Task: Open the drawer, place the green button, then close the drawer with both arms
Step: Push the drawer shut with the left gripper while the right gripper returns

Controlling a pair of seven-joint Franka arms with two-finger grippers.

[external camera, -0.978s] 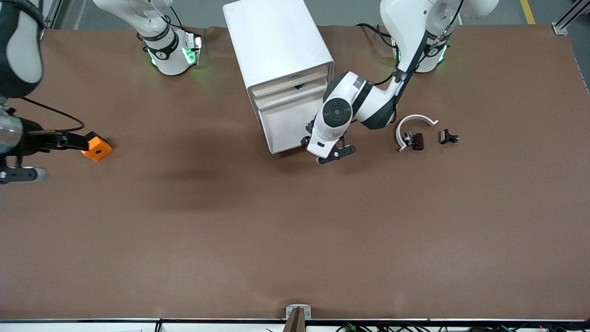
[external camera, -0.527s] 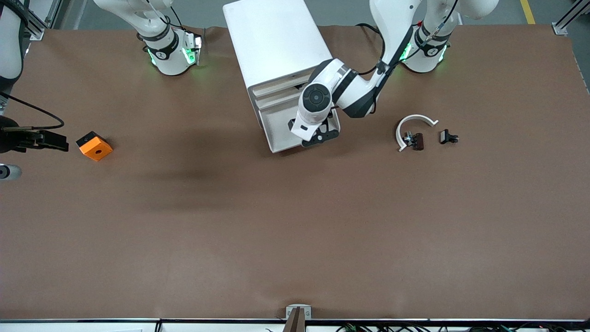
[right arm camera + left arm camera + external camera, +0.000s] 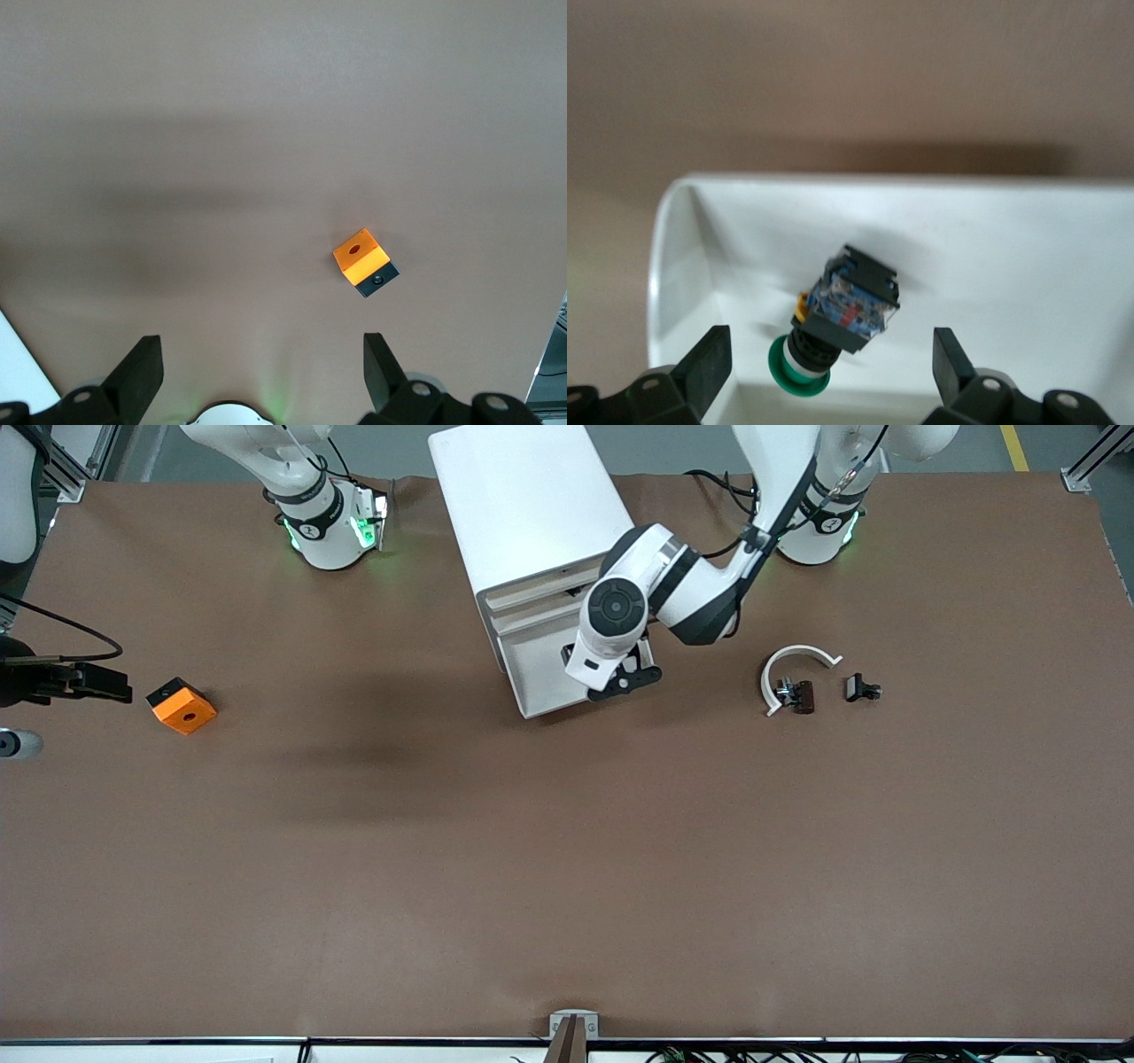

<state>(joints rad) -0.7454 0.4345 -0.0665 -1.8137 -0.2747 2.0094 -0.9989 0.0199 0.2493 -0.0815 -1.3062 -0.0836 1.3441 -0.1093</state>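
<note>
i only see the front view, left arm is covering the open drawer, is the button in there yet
observer: Yes. The button lies on its side on the white floor of the drawer.
operator: is the left hand gripping it
observer: No. The left hand hangs open over the button, clear of it on both sides.
operator: and the right hand, anything in it
observer: Nothing. The right hand is open over bare table, and its camera shows the orange cube has a dark underside.
</note>
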